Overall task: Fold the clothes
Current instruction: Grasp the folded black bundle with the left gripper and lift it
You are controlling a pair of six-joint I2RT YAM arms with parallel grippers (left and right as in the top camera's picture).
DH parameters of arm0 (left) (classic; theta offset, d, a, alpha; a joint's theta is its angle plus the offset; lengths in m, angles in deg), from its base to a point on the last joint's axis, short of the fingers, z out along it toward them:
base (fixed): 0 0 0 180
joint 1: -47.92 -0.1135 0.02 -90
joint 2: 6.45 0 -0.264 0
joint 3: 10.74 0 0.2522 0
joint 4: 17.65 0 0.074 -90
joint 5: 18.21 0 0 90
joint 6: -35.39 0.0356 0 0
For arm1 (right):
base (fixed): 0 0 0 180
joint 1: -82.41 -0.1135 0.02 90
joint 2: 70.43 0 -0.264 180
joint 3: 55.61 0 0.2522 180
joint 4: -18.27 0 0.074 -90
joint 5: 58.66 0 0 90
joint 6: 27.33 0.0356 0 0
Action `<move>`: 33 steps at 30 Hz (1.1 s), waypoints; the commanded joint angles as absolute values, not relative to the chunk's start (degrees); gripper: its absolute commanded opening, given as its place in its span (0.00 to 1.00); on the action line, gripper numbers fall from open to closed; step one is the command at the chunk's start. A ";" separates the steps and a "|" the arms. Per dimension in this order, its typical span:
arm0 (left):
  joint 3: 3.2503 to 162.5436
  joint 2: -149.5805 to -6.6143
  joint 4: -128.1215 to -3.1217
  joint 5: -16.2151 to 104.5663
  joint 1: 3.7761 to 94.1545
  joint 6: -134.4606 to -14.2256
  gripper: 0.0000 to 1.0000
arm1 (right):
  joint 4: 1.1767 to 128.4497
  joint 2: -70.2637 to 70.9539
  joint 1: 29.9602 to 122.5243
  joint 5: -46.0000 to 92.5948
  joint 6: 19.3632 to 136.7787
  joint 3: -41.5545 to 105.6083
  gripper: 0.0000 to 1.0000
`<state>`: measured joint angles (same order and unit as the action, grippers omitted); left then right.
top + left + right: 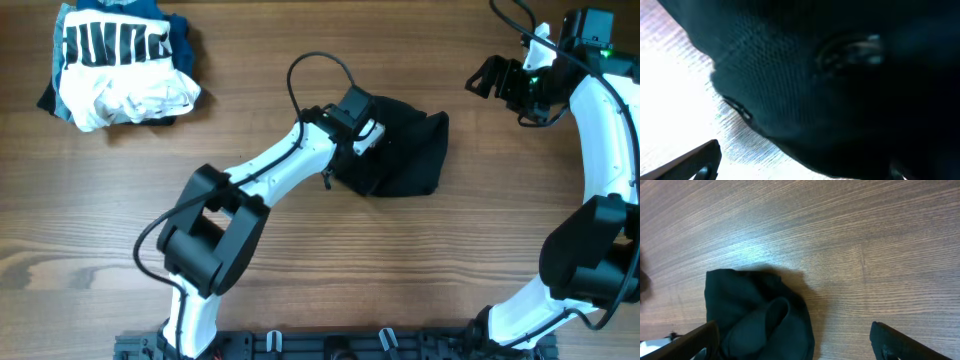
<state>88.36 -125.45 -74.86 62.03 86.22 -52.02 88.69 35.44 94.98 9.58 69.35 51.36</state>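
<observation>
The shirt (pixel 405 150) lies bunched just right of the table (pixel 400 270) centre. The left gripper (pixel 362 122) sits on its 10 o'clock edge, jaws spread fully wide, cloth filling its camera, and I can make out no pinch. The right gripper (pixel 487 78) hangs off at the shirt's 2 o'clock, clear of it, jaws wide and gripping nothing. Its camera sees the shirt at 7 o'clock.
</observation>
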 commanded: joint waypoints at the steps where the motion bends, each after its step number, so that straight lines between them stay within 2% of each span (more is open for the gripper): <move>1: 88.47 -125.73 -74.64 62.71 86.05 -50.53 1.00 | 88.19 35.74 95.29 10.39 70.36 51.53 0.97; 3: 88.47 -125.73 -73.85 64.76 85.85 -50.53 0.96 | 88.19 35.74 95.29 10.39 70.38 51.53 0.98; 8: 88.47 -125.73 -72.26 70.82 84.17 -50.55 0.65 | 88.28 35.74 95.29 10.41 70.31 51.53 0.98; 9: 88.47 -125.73 -72.19 71.93 83.62 -50.62 0.65 | 88.30 35.74 95.29 10.41 70.29 51.53 0.98; 12: 88.47 -125.73 -72.15 75.65 80.34 -51.43 0.68 | 88.39 35.74 95.29 10.41 70.25 51.53 0.98; 17: 88.47 -125.76 -69.83 77.53 73.28 -51.12 0.85 | 88.36 35.74 95.29 10.41 70.18 51.53 0.99; 20: 88.51 -125.71 -66.66 77.42 69.19 -49.55 0.88 | 88.28 35.74 95.29 10.43 70.14 51.53 0.99; 23: 89.98 -124.07 -68.78 76.65 68.21 -45.28 0.88 | 88.23 35.74 95.29 11.09 70.07 51.53 1.00; 27: 92.36 -118.22 -72.36 70.69 73.52 -41.79 0.95 | 86.94 35.74 95.29 11.02 69.70 51.53 1.00; 29: 92.36 -116.42 -72.19 70.86 77.83 -40.26 1.00 | 85.28 35.74 95.29 11.00 69.79 51.53 1.00; 33: 92.36 -115.72 -72.17 76.76 88.84 -36.80 1.00 | 80.60 35.76 95.92 11.35 69.74 51.53 1.00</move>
